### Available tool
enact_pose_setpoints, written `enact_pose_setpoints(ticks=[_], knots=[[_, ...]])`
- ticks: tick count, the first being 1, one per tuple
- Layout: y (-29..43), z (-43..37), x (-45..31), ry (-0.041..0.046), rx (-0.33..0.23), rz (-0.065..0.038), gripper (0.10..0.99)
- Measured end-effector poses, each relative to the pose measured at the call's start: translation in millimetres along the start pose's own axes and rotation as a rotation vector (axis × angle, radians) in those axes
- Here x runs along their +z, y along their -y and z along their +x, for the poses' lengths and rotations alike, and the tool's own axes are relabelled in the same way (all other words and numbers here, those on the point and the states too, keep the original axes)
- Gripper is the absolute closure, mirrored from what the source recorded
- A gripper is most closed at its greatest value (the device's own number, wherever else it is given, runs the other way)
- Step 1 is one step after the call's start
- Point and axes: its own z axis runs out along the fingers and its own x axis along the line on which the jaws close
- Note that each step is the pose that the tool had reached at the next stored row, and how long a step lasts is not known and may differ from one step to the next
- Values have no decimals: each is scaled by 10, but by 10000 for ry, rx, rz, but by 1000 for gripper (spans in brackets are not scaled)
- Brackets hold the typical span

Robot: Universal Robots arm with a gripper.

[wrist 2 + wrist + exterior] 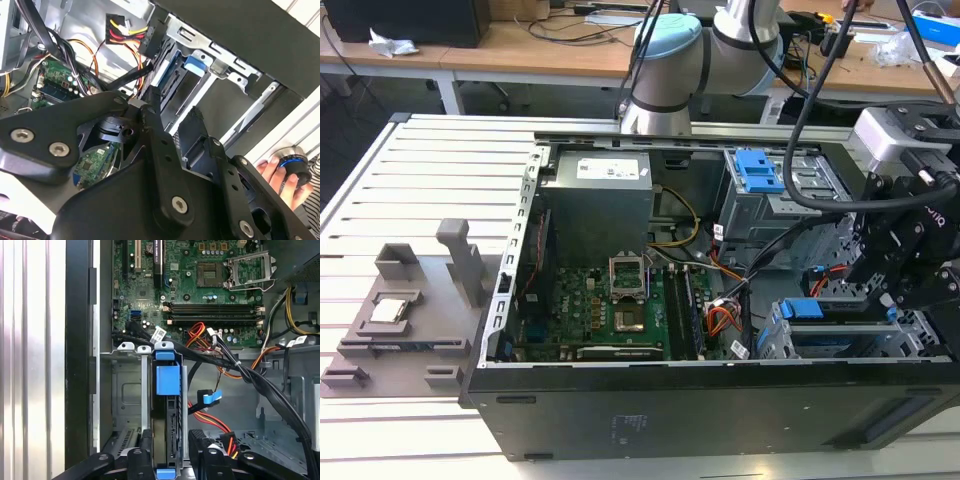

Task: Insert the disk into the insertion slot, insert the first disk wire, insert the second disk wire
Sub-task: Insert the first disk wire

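Observation:
The disk (166, 405) stands on edge in the insertion slot (129, 395), its blue carrier tab (166, 379) at the far end. In the exterior view the disk's blue tab (809, 308) shows in the low cage (920, 335) at the case's right end. My gripper (170, 442) hangs over the near end of the disk. Its black fingers (145, 447) stand apart, one on each side of the disk and the cage rail, open. A black wire with a blue plug (211, 398) and a red-yellow-black power plug (215, 440) lie loose beside the cage.
A taller grey cage with a blue latch (760, 170) stands behind the slot. Bundled cables (250, 375) cross between the motherboard (620, 300) and the cages. A person's hand (274, 172) rests on a blue-ringed knob (292, 162) outside the case. A grey fixture plate (400, 320) lies on the exterior view's left.

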Motion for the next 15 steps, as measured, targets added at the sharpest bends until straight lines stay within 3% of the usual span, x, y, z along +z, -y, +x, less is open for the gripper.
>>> enact_pose_setpoints(ticks=[5, 10, 15], knots=[[41, -22, -2, -3, 0, 1, 667], [91, -97, -4, -24, -16, 1, 667], [90, -288, -26, -221, -25, 4, 667]])
